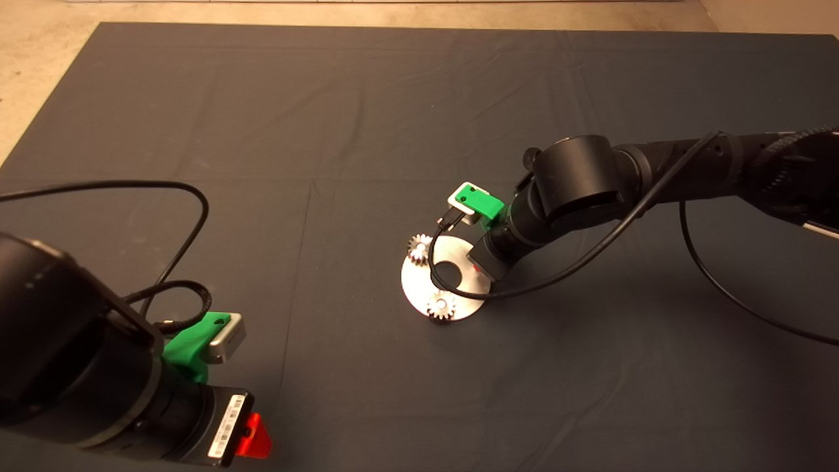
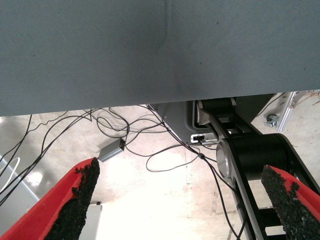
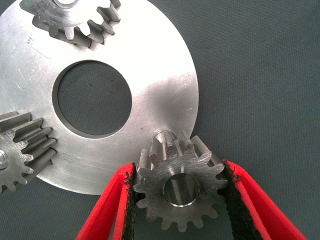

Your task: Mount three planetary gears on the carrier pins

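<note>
**Third gear pinched over last pin**

Dark mat across the table, pale floor past its far edge. Near the mat's middle, the flat silver disc with large centre hole. Two planetary gears already seated on their carrier pins: one at the disc's far-left rim, one at its near rim, each with a pin end showing in its centre hole.

Right gripper reaching in from the right, over the disc's right edge. Red fingers clamped on opposite sides of the third gear, black pads pressed against its teeth. Gear slightly tilted, sitting at the disc's rim directly between the pads, with the third pin standing just beside and partly behind it, not in its centre hole. Whether the gear touches the disc: cannot tell.

Left gripper parked at the mat's near-left corner, fingers spread wide, holding nothing; beyond them the mat's edge, pale floor and loose cables.
</note>
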`<state>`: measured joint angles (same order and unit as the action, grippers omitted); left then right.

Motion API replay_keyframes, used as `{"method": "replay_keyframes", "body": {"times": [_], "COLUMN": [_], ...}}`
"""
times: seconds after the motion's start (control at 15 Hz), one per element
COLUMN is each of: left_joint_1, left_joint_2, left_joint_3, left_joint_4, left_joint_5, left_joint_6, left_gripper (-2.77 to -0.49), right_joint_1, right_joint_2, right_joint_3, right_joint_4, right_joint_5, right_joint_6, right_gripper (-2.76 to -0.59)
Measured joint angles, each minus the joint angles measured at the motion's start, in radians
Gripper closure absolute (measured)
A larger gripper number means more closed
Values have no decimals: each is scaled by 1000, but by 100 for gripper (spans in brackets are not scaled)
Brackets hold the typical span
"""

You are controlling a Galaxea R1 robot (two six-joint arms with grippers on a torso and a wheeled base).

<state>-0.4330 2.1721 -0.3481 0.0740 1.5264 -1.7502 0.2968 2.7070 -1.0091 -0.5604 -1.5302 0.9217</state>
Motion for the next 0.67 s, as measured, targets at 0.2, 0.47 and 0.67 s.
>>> {"method": "replay_keyframes", "body": {"times": [0.2, 0.47, 0.67], "left_joint_1": [0, 0, 0], "left_joint_2": [0, 0, 0], "left_joint_3": [0, 0, 0], "left_joint_4": [0, 0, 0], "left_joint_5": [0, 0, 0], "left_joint_6": [0, 0, 0], "left_gripper": [-233, -233, -233], "right_joint_1": [0, 0, 0], "right_joint_2": [0, 0, 0], "right_joint_3": [0, 0, 0], "right_joint_4": [0, 0, 0], "right_joint_5": [13, 37, 44], "right_joint_6": [14, 33, 33], "right_gripper": [-105, -105, -105]}}
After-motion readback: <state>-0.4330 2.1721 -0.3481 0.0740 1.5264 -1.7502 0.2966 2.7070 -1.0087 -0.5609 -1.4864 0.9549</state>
